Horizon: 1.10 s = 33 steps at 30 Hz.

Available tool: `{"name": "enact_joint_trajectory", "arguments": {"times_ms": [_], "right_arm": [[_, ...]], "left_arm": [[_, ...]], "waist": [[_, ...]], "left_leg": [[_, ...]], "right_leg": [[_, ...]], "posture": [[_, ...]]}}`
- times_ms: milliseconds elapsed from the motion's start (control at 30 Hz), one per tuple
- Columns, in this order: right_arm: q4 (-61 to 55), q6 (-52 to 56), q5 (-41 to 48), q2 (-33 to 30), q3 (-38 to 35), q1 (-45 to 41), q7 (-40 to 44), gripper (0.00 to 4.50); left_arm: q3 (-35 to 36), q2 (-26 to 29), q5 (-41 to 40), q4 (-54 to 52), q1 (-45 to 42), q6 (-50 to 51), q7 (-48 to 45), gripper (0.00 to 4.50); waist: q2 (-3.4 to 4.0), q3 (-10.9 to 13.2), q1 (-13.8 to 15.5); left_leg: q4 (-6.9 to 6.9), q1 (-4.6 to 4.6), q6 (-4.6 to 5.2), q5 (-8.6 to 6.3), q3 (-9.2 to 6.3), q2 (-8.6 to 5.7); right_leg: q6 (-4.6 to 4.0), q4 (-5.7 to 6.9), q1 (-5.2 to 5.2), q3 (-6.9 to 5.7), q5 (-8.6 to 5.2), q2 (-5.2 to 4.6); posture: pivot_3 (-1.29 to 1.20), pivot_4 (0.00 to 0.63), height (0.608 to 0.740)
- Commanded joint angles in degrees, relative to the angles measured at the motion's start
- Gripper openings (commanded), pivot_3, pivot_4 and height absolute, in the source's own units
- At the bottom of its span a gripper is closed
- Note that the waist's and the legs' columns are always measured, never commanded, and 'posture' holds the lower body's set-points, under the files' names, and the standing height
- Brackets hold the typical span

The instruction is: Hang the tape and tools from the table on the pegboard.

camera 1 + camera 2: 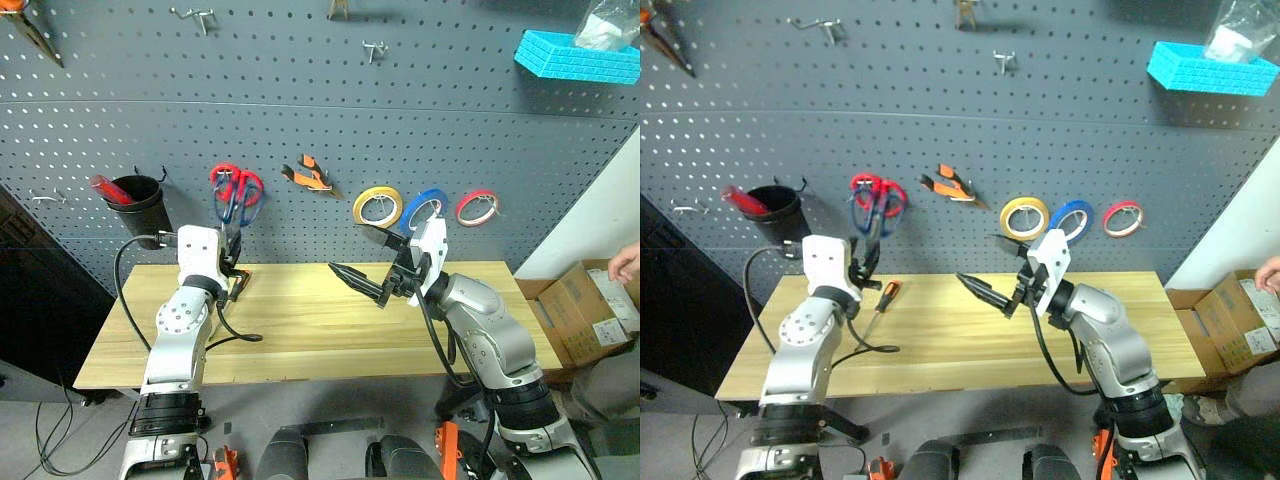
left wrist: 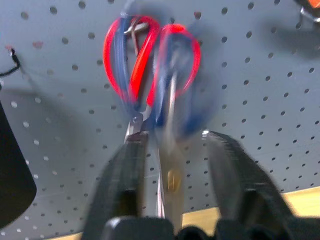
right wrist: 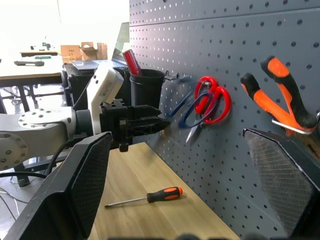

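On the dark grey pegboard, the dark-handled scissors hang on a hook beside the red-handled scissors, blurred as if swinging. My left gripper is raised to them, its fingers apart on either side of the blades and not clamping them. The orange-and-black pliers and the blue tape hang further right. The screwdriver lies on the wooden table under my left gripper. My right gripper hovers open and empty over the table's middle.
A yellow roll and a red-and-white roll flank the blue tape. A black cup hangs at the left and a turquoise basket at the top right. Bare hooks sit higher up. A cardboard box and a person's hand are at the right.
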Motion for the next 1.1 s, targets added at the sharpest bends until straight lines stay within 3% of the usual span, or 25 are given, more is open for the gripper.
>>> {"name": "enact_joint_trajectory", "arguments": {"times_ms": [33, 133, 400, 600, 767, 1100], "right_arm": [[-3.2, 0.5, 2.4, 0.2, -1.2, -0.2, 0.1, 4.50], [-4.1, 1.3, 3.6, 0.3, -1.2, 0.2, -0.1, 4.50], [-1.9, 3.2, -3.3, 1.4, 5.8, -0.3, -4.0, 4.50], [3.2, 6.4, -7.0, 9.0, 11.2, -6.2, -8.1, 4.50], [10.9, 7.2, -7.9, 15.0, 10.8, -12.9, -10.5, 4.50], [0.2, 14.9, -6.4, 9.9, 8.6, -7.4, -11.7, 4.50]], "left_arm": [[1.6, 0.8, -0.3, -1.0, 0.2, -0.7, 0.4, 3.53], [2.2, 1.1, -0.5, -1.1, 1.6, 0.9, 0.6, 4.45], [1.9, 5.1, 2.0, 1.5, 7.4, 7.7, -0.6, 4.48], [2.3, 9.1, 1.1, 6.6, 5.3, 14.5, -3.1, 4.48], [3.0, 12.3, -0.4, 18.7, -4.6, 14.6, -6.8, 4.48], [0.4, 9.3, -0.7, 31.8, -15.7, 11.5, -9.8, 4.48]], "waist": [[0.00, 0.0, 0.0], [0.01, 0.0, -0.1], [0.34, 0.4, -1.1], [0.67, 2.5, -1.7], [0.66, 4.8, -1.3], [0.60, 8.9, -1.8]], "left_leg": [[0.00, 0.01, 0.00, 0.00, 0.01, 0.00], [0.00, 0.04, 0.00, 0.00, 0.02, 0.00], [-0.04, 0.41, 0.01, 0.00, 0.08, 0.05], [-0.08, 0.54, 0.01, 0.00, -0.01, 0.12], [-0.07, 0.29, 0.11, 0.07, -0.09, 0.13], [-0.08, -0.71, 0.37, -0.09, -0.16, 0.00]], "right_leg": [[0.00, 0.02, 0.00, 0.01, 0.00, 0.00], [-0.02, 0.06, 0.00, 0.03, -0.01, 0.00], [-0.43, 0.10, 0.27, 0.05, -0.28, -0.01], [-0.55, 0.16, 0.23, -0.03, -0.36, -0.03], [-0.55, 0.19, 0.03, -0.16, -0.35, -0.04], [-0.03, 0.12, -0.62, -0.22, -0.34, -0.22]], "posture": [[0.17, 0.056, 0.740], [0.17, 0.067, 0.740], [0.15, 0.125, 0.740], [0.15, 0.194, 0.740], [0.14, 0.259, 0.740], [0.08, 0.347, 0.740]]}}
